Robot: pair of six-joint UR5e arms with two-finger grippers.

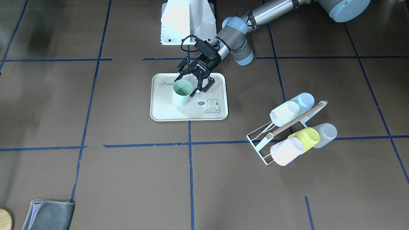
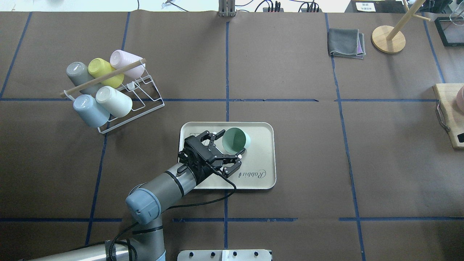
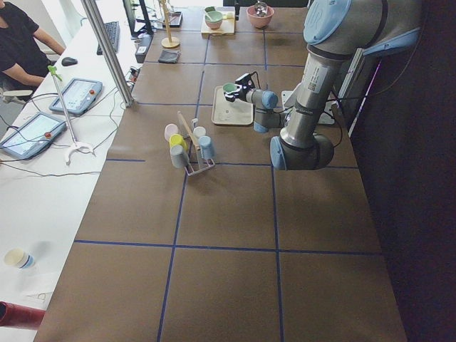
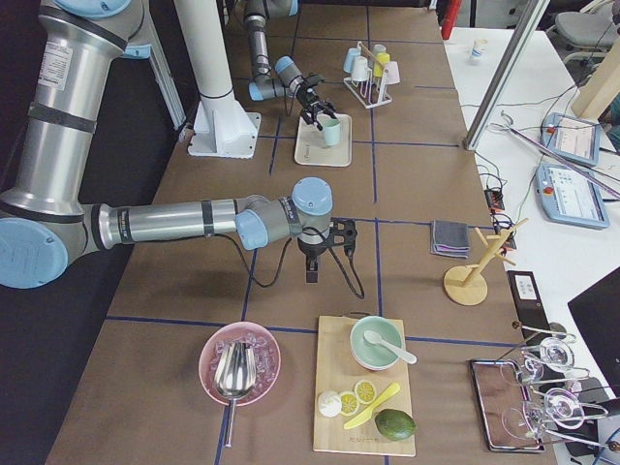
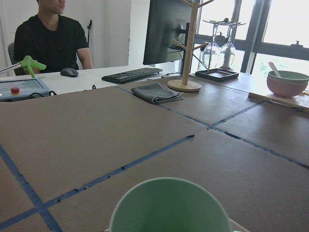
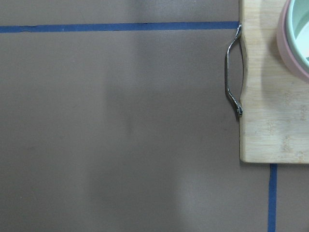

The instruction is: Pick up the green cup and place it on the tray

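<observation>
The green cup [image 1: 180, 95] is held tilted just above the cream tray [image 1: 191, 113], near its "Rabbit" script. My left gripper [image 1: 186, 85] holds the cup, its fingers closed on either side of it. The overhead view shows the same: the cup [image 2: 235, 141] over the tray [image 2: 261, 159], held in the left gripper [image 2: 228, 145]. The left wrist view shows the cup's mouth [image 5: 169, 208] close below the camera. My right gripper [image 4: 318, 260] shows only in the exterior right view, low over the table far from the tray; it is open.
A white wire rack [image 2: 143, 88] with several cups, among them a yellow-green one [image 2: 101, 70] and a pale blue one [image 2: 88, 110], stands on my left. A grey cloth [image 2: 346, 42], a wooden stand [image 2: 388, 34] and a cutting board [image 6: 270, 96] are on my right.
</observation>
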